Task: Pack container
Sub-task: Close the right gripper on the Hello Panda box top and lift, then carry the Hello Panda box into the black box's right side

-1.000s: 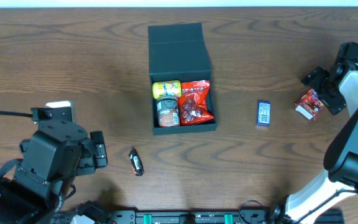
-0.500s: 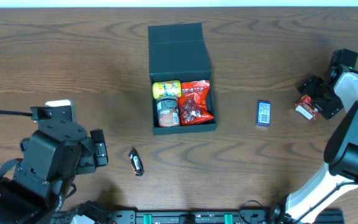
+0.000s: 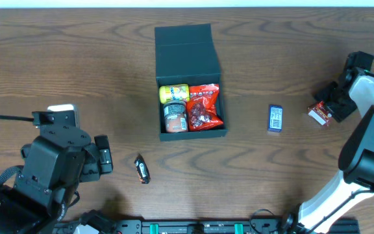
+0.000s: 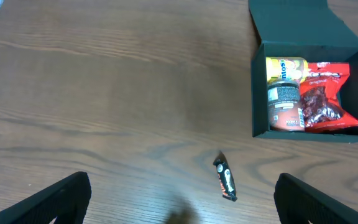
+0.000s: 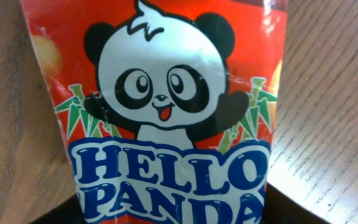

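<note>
Right fingers (image 3: 330,104) shifted down onto Hello Panda box (image 3: 319,114); whether clamped, cannot tell.
Square the grip before lifting toward container (image 3: 184,45); left fingers (image 4: 67,196) wide apart.

Dark teal container (image 3: 187,42), red panda-printed pack (image 5: 166,112), brown woodgrain table (image 3: 76,65).

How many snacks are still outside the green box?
3. A dark candy bar lies left of the box, toward the near edge. A blue packet lies right of it. A red Hello Panda pack sits far right. None looks hidden.
</note>
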### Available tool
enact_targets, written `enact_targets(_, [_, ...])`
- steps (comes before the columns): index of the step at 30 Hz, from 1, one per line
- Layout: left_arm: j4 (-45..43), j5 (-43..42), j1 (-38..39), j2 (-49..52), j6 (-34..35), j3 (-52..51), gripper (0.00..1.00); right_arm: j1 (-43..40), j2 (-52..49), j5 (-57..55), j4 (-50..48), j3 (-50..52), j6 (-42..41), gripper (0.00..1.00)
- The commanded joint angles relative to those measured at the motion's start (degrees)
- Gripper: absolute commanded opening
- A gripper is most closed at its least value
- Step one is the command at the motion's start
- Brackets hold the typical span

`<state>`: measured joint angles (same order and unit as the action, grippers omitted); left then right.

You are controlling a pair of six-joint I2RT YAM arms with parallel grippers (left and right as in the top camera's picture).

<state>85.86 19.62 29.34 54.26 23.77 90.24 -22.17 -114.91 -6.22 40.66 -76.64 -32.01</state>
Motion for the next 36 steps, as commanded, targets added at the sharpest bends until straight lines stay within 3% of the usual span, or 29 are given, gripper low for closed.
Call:
enact_targets(1, [0.0,-0.2,-0.1,0.1,-0.6,-0.2,0.95,-0.3,0.0,-0.8,0.2,0.0,-0.1,0.56])
enact_targets(15, [0.0,-0.2,-0.1,0.1,-0.6,-0.2,0.95,-0.3,0.0,-0.2,0.9,0.0,-0.1,0.29])
enact_targets(19, [0.0,-0.2,-0.1,0.1,-0.6,-0.2,0.95,-0.3,0.1,5.9,0.9,-0.2,-0.1,0.17])
enact_targets(21, [0.0,-0.2,-0.1,0.1,-0.6,-0.2,0.95,-0.4,0.3,9.0,0.8,-0.2,-0.1,0.02])
enact_targets(27, [0.3,-0.2,-0.1,0.1,-0.6,-0.2,0.95,-0.2,5.2,16.0,1.1,-0.2,3.2,0.01])
enact_targets(36, [0.4,-0.2,-0.1,0.1,-0.6,-0.2,0.95,2.3,26.7,23.8,6.0,-0.2,9.1,0.01])
